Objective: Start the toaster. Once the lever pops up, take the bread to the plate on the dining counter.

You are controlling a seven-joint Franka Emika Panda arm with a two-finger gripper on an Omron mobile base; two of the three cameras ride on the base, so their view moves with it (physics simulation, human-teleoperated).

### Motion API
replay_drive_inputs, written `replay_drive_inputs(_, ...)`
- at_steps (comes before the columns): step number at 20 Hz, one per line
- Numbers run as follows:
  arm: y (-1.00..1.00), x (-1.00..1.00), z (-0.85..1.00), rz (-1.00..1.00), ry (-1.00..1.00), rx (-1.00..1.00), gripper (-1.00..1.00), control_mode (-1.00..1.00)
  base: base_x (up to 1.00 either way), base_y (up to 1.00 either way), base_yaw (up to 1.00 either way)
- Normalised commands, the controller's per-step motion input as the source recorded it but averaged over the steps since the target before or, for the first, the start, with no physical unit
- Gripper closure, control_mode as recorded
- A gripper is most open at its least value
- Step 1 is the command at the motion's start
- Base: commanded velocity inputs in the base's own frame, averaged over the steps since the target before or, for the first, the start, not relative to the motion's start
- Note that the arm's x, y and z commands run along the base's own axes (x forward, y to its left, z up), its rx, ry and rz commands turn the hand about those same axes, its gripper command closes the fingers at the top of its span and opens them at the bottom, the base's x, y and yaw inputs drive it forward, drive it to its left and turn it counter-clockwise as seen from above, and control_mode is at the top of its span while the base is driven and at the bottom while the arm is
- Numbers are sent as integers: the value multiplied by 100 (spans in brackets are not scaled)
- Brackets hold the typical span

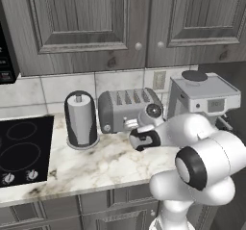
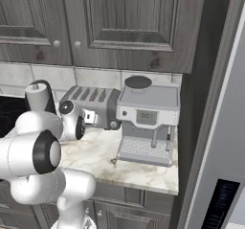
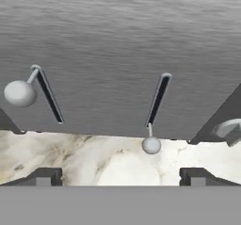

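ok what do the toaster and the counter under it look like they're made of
The toaster looks like brushed grey metal: the hand view shows fine streaks across its front and rounded, shiny lever knobs. The counter looks like polished marble, white with beige-brown veining. Everything here is rendered, so both are only what the surfaces suggest.

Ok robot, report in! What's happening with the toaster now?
Gripper open, empty, facing toaster front. One lever down, other lever up. Nothing between the fingers.

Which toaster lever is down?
In the hand view, the right lever sits at the bottom of its slot on the toaster; the left lever sits at the top. The open gripper touches neither.
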Motion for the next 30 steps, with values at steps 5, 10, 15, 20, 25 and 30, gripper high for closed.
replay_drive_inputs(5, -3, -5, 60, -8, 0, 5, -100, -100, 0, 0, 0)
replay_drive_inputs(10, 0, 0, 61, -7, 0, 4, -100, -100, 0, 0, 0)
replay_drive_inputs(15, -7, -7, 48, -5, 0, 3, -100, -100, 0, 0, 0)
replay_drive_inputs(20, -15, -2, 24, -1, -6, 2, -100, -100, 0, 0, 0)
replay_drive_inputs(25, -8, -1, 8, 0, -15, 2, -100, -100, 0, 0, 0)
replay_drive_inputs(30, 0, 0, 4, 0, -19, 0, -100, -100, 0, 0, 0)
